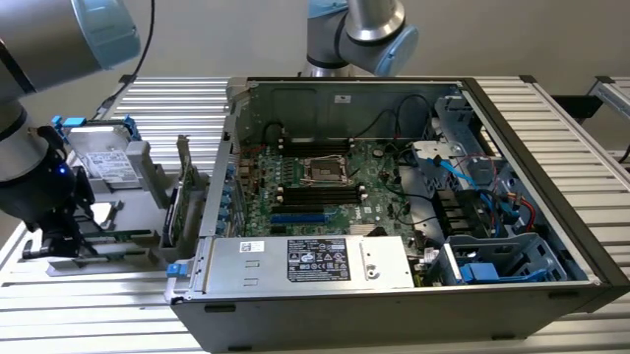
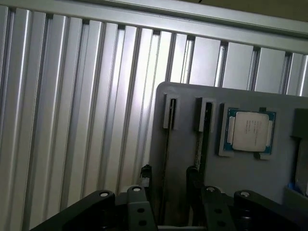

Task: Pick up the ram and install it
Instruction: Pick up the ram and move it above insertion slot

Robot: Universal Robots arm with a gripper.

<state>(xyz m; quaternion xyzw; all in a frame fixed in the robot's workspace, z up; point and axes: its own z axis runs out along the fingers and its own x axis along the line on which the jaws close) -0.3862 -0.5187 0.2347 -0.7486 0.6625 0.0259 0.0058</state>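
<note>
The gripper [image 2: 167, 174] hangs over the grey tray [image 2: 185, 98], fingers [image 2: 145, 174] spread apart either side of the ram [image 2: 166, 144] standing on edge

One computer case [image 1: 394, 317], one power supply [image 1: 305, 258], one processor chip [image 2: 250, 129], and two narrow holders [image 2: 170, 111] on one tray [image 2: 184, 144].

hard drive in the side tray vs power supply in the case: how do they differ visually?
The power supply lies flat inside the case; the hard drive stands up in the grey tray outside it. The power supply is clearly the bigger box. Its label is black, while the hard drive's is white. Both are silver metal boxes with blue plastic tabs.
</note>
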